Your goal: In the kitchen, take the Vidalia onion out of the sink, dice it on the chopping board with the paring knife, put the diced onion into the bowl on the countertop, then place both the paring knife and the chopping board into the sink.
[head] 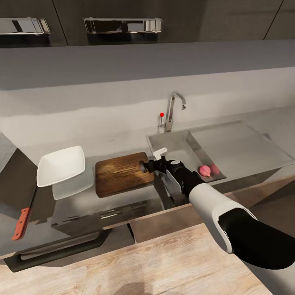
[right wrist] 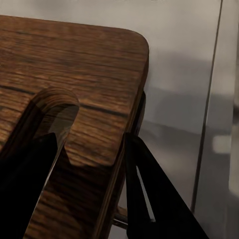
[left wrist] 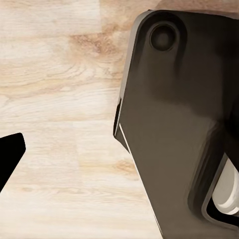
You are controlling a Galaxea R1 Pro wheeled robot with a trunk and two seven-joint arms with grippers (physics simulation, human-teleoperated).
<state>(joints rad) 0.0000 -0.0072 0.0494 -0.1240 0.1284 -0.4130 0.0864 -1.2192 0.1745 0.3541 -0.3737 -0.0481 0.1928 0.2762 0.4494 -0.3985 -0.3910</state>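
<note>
Reaching across the grey tabletop (head: pixel 123 135), the right gripper (head: pixel 144 166) sits at the slotted short end of the chopping board (head: pixel 123 174), its fingers (right wrist: pixel 149 194) apart and straddling the board's edge, one through the slot and one outside. The onion (head: pixel 205 171) lies in the sink (head: pixel 180 141), the white bowl (head: pixel 61 164) stands just beyond the board's far end, and the knife (head: pixel 21 223) lies well apart near the tabletop's edge. No writing or brand can be read anywhere; the left gripper (left wrist: pixel 10 154) hangs over wooden floor (left wrist: pixel 59 99), and whether its fingers are apart cannot be told.

Bowl (head: pixel 61 165) – board (head: pixel 123 174) – sink (head: pixel 180 143), left to right
</note>
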